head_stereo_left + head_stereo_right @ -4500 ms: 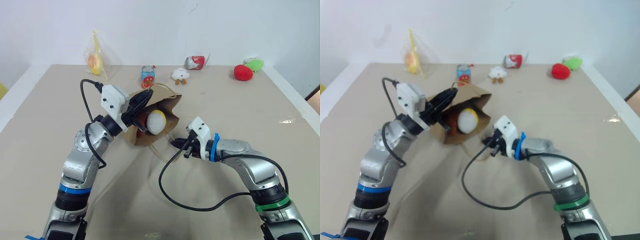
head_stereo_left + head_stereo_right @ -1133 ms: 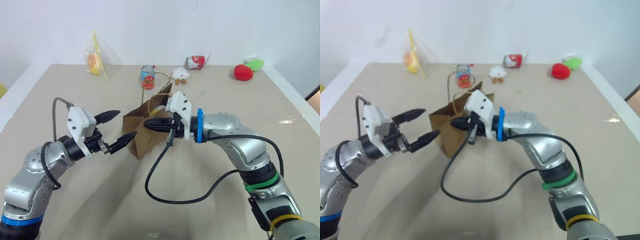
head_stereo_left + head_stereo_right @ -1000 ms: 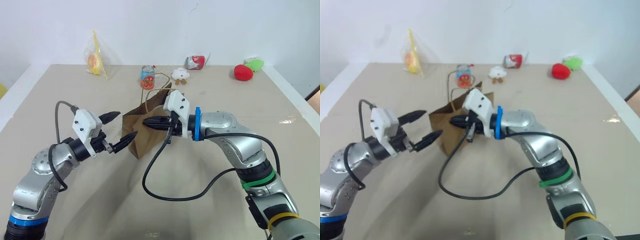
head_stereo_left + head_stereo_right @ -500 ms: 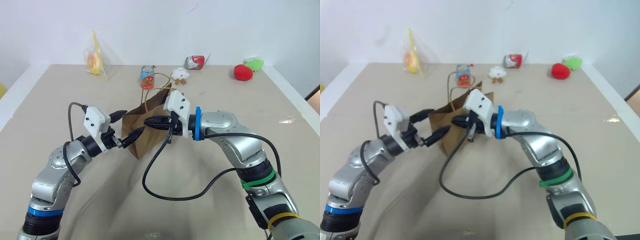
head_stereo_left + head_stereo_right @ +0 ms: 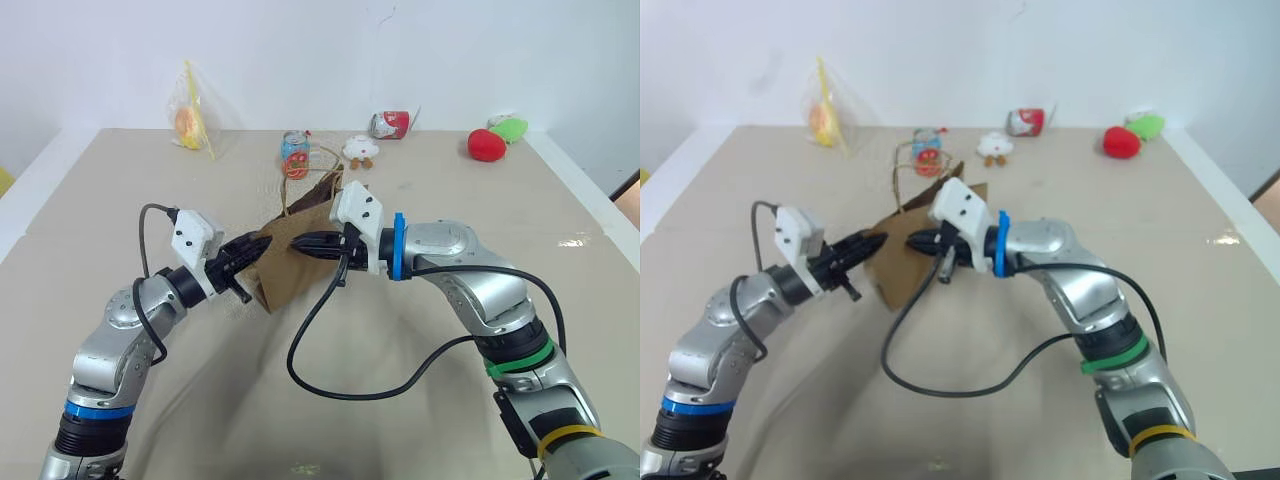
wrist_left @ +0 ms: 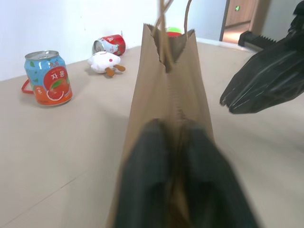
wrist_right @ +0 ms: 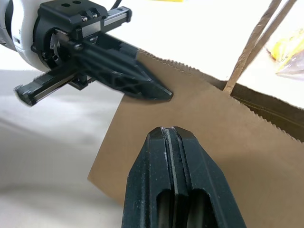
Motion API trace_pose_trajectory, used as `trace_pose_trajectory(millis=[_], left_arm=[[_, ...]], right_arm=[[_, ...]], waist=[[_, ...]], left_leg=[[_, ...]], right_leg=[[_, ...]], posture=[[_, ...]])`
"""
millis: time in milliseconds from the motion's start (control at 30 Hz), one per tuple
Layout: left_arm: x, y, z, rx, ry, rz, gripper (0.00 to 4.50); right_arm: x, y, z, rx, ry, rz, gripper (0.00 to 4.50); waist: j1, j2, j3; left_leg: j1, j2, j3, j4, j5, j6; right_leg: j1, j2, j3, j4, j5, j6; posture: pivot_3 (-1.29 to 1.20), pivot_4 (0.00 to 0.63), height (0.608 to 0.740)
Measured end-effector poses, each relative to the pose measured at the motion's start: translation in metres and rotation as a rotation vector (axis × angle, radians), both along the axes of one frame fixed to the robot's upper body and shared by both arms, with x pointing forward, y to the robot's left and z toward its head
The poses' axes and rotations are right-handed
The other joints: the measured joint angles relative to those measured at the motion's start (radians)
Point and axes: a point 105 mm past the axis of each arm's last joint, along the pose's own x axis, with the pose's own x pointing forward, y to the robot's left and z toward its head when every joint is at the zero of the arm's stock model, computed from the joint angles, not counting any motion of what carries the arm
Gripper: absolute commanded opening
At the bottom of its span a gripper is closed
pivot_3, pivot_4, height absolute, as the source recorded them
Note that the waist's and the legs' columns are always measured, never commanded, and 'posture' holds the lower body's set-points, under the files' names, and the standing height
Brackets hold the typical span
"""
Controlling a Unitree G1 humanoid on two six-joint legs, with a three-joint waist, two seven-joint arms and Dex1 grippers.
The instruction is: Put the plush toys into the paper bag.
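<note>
- Gripping the paper bag (image 5: 290, 262) at its side fold, your left gripper (image 5: 262, 247) has its fingers pinched on the paper.
- Your right gripper (image 5: 302, 240), fingers closed, rests against the bag mid-table.

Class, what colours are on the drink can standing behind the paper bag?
The drink can is blue with a red-orange fruit picture; the left wrist view shows it best.
</note>
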Motion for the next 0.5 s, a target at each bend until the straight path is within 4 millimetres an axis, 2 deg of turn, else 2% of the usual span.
trace_pose_trajectory(millis=[67,100,133,167,200,233,267,333,400,433,467,500], left_arm=[[0.001,0.000,0.000,0.004,-0.003,-0.004,0.00],[0.001,0.000,0.000,0.005,-0.005,-0.005,0.00],[0.001,0.000,0.000,0.006,-0.005,-0.006,0.00],[0.001,0.000,0.000,0.008,-0.007,-0.010,0.00],[0.002,0.000,0.000,0.014,-0.009,-0.017,0.00],[0.002,0.000,0.000,0.021,-0.015,-0.025,0.00],[0.002,0.001,0.001,0.034,-0.023,-0.037,0.00],[0.002,0.002,0.003,0.051,-0.038,-0.075,0.00],[0.000,0.001,0.006,0.059,-0.052,-0.133,0.00],[0.000,0.001,0.008,0.065,-0.063,-0.159,0.00],[-0.004,-0.001,0.013,0.071,-0.080,-0.247,0.00],[-0.004,-0.001,0.014,0.071,-0.081,-0.251,0.00]], right_arm=[[0.000,-0.006,0.008,0.044,0.026,-0.010,0.68],[0.000,-0.008,0.010,0.058,0.037,-0.010,0.74],[-0.001,-0.009,0.011,0.068,0.043,-0.011,1.32],[-0.002,-0.011,0.014,0.082,0.057,-0.006,1.40],[-0.004,-0.015,0.018,0.097,0.071,0.002,1.84],[-0.008,-0.021,0.021,0.104,0.089,0.020,1.94],[-0.012,-0.030,0.028,0.127,0.117,0.037,2.14],[-0.018,-0.053,0.049,0.206,0.156,0.047,2.86],[-0.028,-0.071,0.070,0.229,0.162,0.076,3.83],[-0.032,-0.078,0.078,0.235,0.162,0.086,4.13],[-0.035,-0.095,0.085,0.238,0.191,0.086,4.36],[-0.034,-0.096,0.085,0.238,0.192,0.083,4.44]], waist=[[0.000,0.000,0.000],[0.000,0.000,0.000],[0.000,0.000,0.000],[0.000,0.000,0.000],[0.000,0.000,0.000],[0.001,0.000,0.000],[0.001,0.000,0.000],[0.001,0.000,0.000],[0.001,0.000,0.000],[-0.001,0.000,0.000],[0.000,0.000,0.000],[0.000,0.000,0.000]], left_leg=[[0.000,0.000,0.000,0.000,0.000,0.000],[0.000,0.000,0.000,0.000,0.000,0.000],[0.000,0.000,0.000,0.000,0.000,0.000],[0.000,0.000,0.000,0.000,0.000,0.000],[0.000,0.000,0.000,0.000,0.000,0.000],[0.000,0.000,0.000,0.000,0.000,0.000],[0.000,0.000,0.000,0.000,0.000,0.000],[-0.001,-0.001,0.000,0.000,0.000,0.001],[0.000,-0.001,0.000,0.000,-0.001,0.001],[0.000,-0.001,0.000,0.000,-0.001,0.002],[0.000,0.000,0.000,0.000,-0.001,0.002],[0.000,0.000,0.000,0.000,-0.001,0.002]], right_leg=[[0.000,0.000,0.000,0.000,0.000,0.000],[0.000,0.000,0.000,0.000,0.000,0.000],[0.000,0.000,0.000,0.000,0.000,0.000],[0.000,0.000,0.000,0.000,0.000,0.000],[0.000,0.000,0.000,0.000,0.000,0.000],[0.000,0.000,0.000,0.000,0.000,0.000],[0.000,0.000,0.000,0.000,0.000,0.000],[0.000,-0.001,0.000,0.000,0.000,0.000],[0.000,-0.001,0.000,-0.001,0.000,0.000],[0.000,0.000,0.000,-0.001,0.000,0.000],[0.000,0.000,0.000,-0.001,0.000,-0.001],[0.000,0.000,0.000,-0.001,0.000,-0.001]], posture=[[0.00,0.150,0.740],[0.00,0.150,0.740],[0.00,0.150,0.740],[0.00,0.150,0.740],[0.00,0.150,0.740],[0.00,0.150,0.740],[0.00,0.150,0.740],[0.00,0.150,0.740],[0.00,0.150,0.740],[0.00,0.150,0.740],[0.00,0.150,0.740],[0.00,0.150,0.740]])
